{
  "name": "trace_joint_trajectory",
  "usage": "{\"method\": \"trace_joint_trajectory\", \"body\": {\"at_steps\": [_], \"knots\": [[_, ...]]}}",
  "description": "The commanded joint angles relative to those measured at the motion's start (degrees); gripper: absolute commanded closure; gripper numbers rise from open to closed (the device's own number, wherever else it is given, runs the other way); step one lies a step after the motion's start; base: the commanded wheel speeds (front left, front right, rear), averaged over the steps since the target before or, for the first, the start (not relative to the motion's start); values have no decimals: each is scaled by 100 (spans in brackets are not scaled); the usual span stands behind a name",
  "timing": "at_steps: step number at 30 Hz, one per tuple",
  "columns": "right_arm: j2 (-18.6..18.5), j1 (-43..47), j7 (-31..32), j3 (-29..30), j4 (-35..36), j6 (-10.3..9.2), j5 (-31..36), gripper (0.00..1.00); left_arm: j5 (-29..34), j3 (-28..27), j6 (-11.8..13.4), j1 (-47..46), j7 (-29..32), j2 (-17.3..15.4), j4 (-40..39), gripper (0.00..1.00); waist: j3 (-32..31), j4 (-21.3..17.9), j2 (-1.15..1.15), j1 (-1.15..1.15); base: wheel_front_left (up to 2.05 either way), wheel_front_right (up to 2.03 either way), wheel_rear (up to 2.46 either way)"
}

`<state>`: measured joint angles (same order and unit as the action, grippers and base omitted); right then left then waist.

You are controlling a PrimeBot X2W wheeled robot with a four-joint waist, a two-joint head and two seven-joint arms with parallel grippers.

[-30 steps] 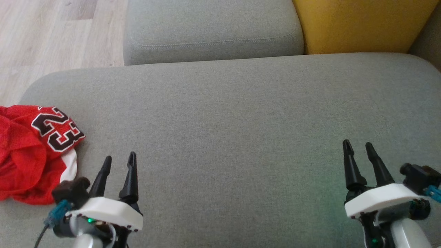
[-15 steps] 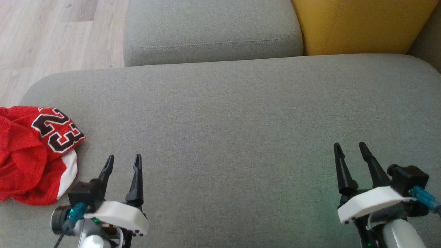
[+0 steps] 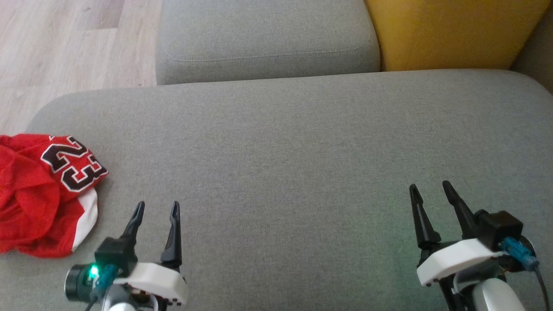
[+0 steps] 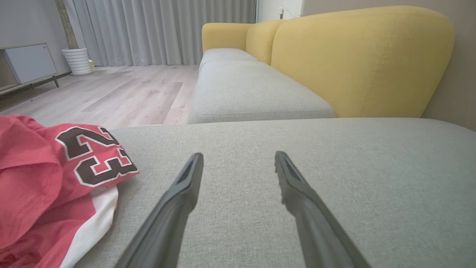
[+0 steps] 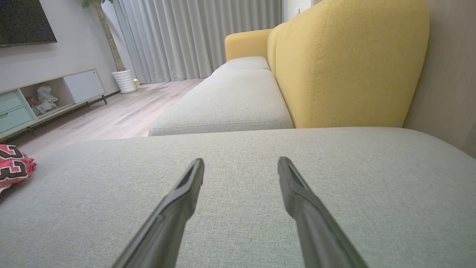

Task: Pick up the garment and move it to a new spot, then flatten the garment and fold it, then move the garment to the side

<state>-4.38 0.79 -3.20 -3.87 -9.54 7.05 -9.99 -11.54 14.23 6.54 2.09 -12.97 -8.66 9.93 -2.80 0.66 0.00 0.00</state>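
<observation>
The garment (image 3: 39, 194) is a red jersey with a dark "23" and a white patch, lying crumpled at the far left of the grey cushion (image 3: 285, 155). It also appears at the left in the left wrist view as the garment (image 4: 44, 178), and small at the left edge in the right wrist view as the garment (image 5: 13, 167). My left gripper (image 3: 156, 208) stands open just right of it, nothing between its fingers. My right gripper (image 3: 430, 189) is open over the cushion's right side, far from the jersey.
A second grey seat cushion (image 3: 263, 39) lies beyond the near one, with a yellow backrest (image 3: 449, 30) at the upper right. Wooden floor (image 3: 65, 43) shows past the cushion's rounded left edge. A low TV cabinet (image 5: 44, 96) stands across the room.
Both grippers have drawn back toward the bottom of the head view, the right one also shifting left. They stay open. The garment has not moved.
</observation>
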Motion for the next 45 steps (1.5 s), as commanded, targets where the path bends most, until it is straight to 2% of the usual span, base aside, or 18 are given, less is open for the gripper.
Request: {"method": "trace_joint_trajectory", "body": {"at_steps": [1,8,26,33,45], "knots": [[-13,-101,-61,-112,255,39,189,0,156,-181,19,-193,-91,-17,-136,0,-1,3,0,0,0,0,0],[13,-92,-93,-137,326,44,539,0,583,-148,36,-190,-203,-6,-109,0,8,-5,0,0,0,0,0],[29,-129,-94,-106,305,44,329,0,518,-307,-46,-236,-203,130,-9,0,56,71,0,0,0,0,0],[39,-123,-79,-78,465,44,372,0,488,-416,-57,-366,-203,162,-68,0,78,649,0,0,0,0,0],[104,-85,12,-357,646,44,355,0,421,-708,-59,-407,-203,79,-118,0,30,2127,0,0,0,0,0]]}}
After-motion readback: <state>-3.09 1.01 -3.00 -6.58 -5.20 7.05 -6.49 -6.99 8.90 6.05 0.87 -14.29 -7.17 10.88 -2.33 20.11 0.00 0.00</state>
